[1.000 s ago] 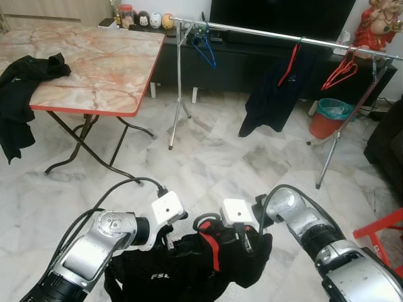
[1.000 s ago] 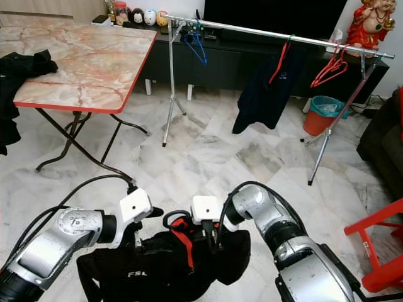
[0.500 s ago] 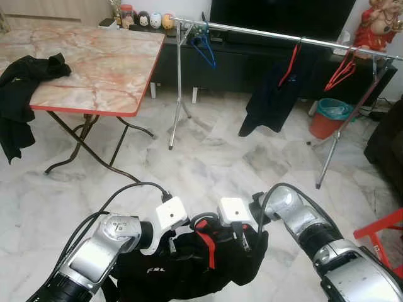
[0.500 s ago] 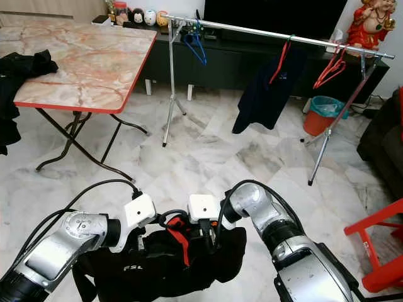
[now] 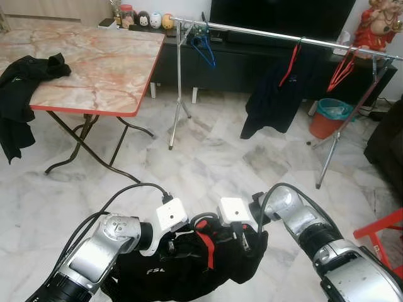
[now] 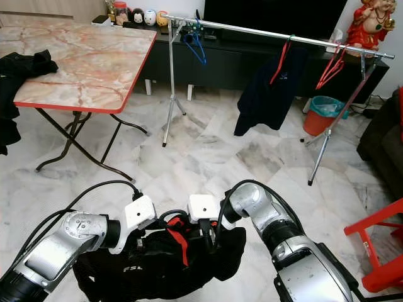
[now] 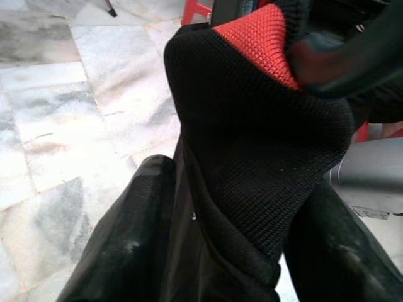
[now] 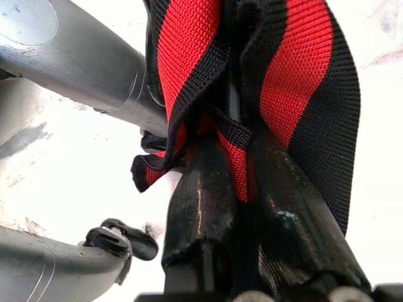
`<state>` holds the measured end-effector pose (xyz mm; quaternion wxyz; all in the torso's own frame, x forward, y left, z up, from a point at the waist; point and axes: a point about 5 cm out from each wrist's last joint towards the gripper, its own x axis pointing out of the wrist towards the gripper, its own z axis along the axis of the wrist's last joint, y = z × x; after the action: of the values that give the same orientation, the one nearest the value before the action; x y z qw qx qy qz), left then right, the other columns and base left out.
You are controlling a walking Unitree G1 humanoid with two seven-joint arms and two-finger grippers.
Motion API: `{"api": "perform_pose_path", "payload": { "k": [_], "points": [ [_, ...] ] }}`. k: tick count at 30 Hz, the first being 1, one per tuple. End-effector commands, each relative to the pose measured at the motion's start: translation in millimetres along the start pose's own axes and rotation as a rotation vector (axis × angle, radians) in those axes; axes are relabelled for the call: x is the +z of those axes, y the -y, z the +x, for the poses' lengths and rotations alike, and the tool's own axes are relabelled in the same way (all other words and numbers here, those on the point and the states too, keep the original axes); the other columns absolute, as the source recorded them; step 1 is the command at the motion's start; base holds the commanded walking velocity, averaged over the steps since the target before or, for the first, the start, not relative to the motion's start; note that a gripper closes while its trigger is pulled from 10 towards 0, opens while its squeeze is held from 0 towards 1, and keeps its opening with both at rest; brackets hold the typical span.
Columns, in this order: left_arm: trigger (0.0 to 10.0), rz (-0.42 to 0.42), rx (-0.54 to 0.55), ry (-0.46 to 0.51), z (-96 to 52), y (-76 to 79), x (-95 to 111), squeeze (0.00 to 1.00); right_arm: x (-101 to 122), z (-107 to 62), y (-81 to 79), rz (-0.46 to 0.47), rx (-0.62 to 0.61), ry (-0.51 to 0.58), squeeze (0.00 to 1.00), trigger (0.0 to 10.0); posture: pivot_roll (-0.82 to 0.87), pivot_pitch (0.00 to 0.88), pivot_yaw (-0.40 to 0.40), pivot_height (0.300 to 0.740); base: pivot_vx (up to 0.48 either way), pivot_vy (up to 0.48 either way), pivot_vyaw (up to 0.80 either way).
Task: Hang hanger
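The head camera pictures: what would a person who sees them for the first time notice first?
First, the two silver arms low in front: the right gripper clamps a black garment with red trim above the marble floor, and the left gripper stands open around the cloth. Behind them a long metal clothes rack crosses the room, with a dark garment on a red hanger. On the robot's left stands a marble-patterned folding table.
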<state>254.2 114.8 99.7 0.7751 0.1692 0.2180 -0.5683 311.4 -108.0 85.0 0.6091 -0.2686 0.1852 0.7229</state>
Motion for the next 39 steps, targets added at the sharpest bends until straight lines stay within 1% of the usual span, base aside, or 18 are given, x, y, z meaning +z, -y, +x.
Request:
{"api": "perform_pose_path", "payload": {
  "k": [1,14,39],
  "points": [
    [0.0,0.011,-0.027,-0.013,2.2,3.7,1.3,0.00,10.6,-6.4,7.3,-0.034,-0.037,0.035,0.00,10.0,0.21,0.000,-0.095,0.740,0.000,0.000,0.00],
    [0.0,0.012,-0.039,-0.016,5.9,4.6,1.8,0.00,14.5,-8.2,10.6,-0.033,-0.054,0.053,0.00,10.0,0.20,0.000,-0.093,0.740,0.000,0.000,0.00],
    [0.0,0.025,-0.071,-0.030,7.3,7.1,1.2,0.00,14.0,-6.6,10.2,-0.025,-0.053,0.054,0.00,10.0,0.19,0.000,-0.082,0.740,0.000,0.000,0.00]
  ]
}}
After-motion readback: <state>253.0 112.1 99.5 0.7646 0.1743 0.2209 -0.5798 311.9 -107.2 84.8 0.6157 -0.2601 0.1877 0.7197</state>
